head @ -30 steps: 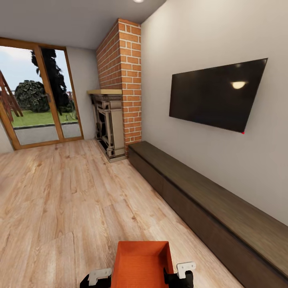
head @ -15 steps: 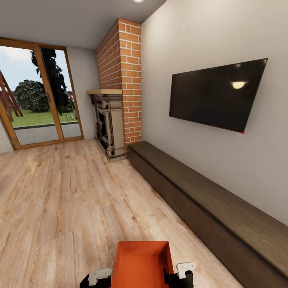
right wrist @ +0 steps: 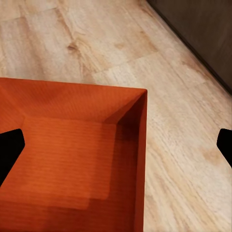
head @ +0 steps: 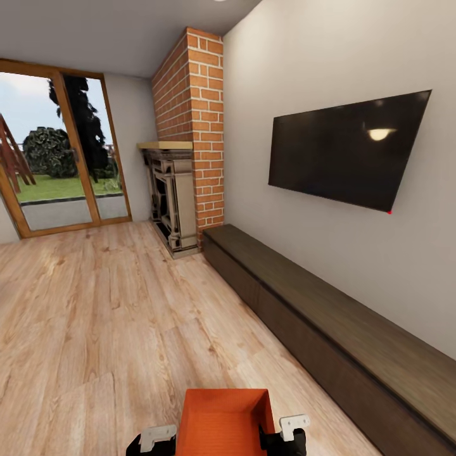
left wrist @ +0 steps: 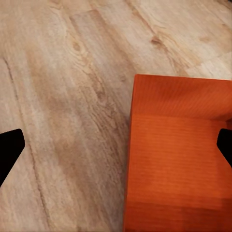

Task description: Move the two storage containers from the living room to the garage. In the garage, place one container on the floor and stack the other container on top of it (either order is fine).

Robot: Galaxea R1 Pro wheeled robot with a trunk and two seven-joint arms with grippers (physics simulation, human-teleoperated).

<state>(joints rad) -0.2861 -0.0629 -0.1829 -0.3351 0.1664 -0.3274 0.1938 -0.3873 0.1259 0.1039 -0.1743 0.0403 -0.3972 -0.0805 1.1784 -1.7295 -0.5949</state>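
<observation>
**Spotter:** While you sit in the living room [head: 126, 297], start nearest. Orange-red storage container [head: 225, 421] at 6 o'clock in the head view, open top up, above the light wood plank floor [head: 95, 329]. Left gripper [head: 155, 438] astride its 9 o'clock wall, right gripper [head: 288, 430] astride its 3 o'clock wall.

**Operator:** Are the grippers clamped on it?

**Spotter:** Left wrist view: dark fingertips [left wrist: 9, 150] stand wide apart, one tip over bare planks, the other over the container's inside. One wall runs between them. Right wrist view: same spread, one fingertip [right wrist: 8, 147] over the box floor, the other over planks, the wall edge between. So both jaws are spread, each straddling a wall. You cannot tell contact from these views, nor whether the box rests on the planks or hangs clear.

**Operator:** And beyond the box?

**Spotter:** Long dark low cabinet [head: 342, 342] runs from 4 o'clock up toward 1 o'clock along the wall. Black TV [head: 345, 149] is mounted above it at 2 o'clock, a lamp reflected in its screen. Red brick fireplace [head: 190, 145] at 12 o'clock, at the cabinet's far end. Glass doors [head: 60, 152] at 10 o'clock, wood-framed, lawn and shrubs outside.
</observation>
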